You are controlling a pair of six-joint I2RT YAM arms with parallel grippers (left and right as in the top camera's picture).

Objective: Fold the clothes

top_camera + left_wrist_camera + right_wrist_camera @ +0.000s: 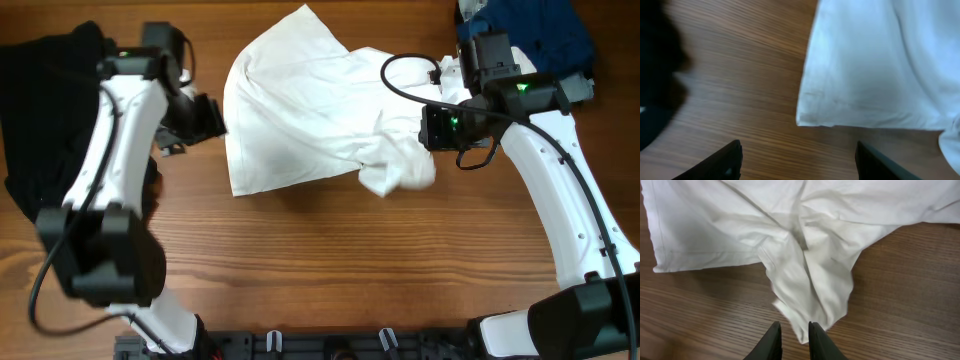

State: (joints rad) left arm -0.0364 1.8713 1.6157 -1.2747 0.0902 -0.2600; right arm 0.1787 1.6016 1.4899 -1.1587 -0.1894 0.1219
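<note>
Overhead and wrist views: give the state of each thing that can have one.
white T-shirt: partly folded, wrinkled, one end bunched.
left gripper: open, empty, over bare wood.
right gripper: jaws a narrow gap apart at the bunched tip; grip unclear.
dark blue garment: heaped, far right corner.
black garment: heaped, left side.

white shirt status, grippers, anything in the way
Left gripper open, empty, beside white shirt. Right gripper nearly closed at its bunched tip, grip unclear. Shirt crumpled, not folded. Black garment far left, clear of it.
</note>
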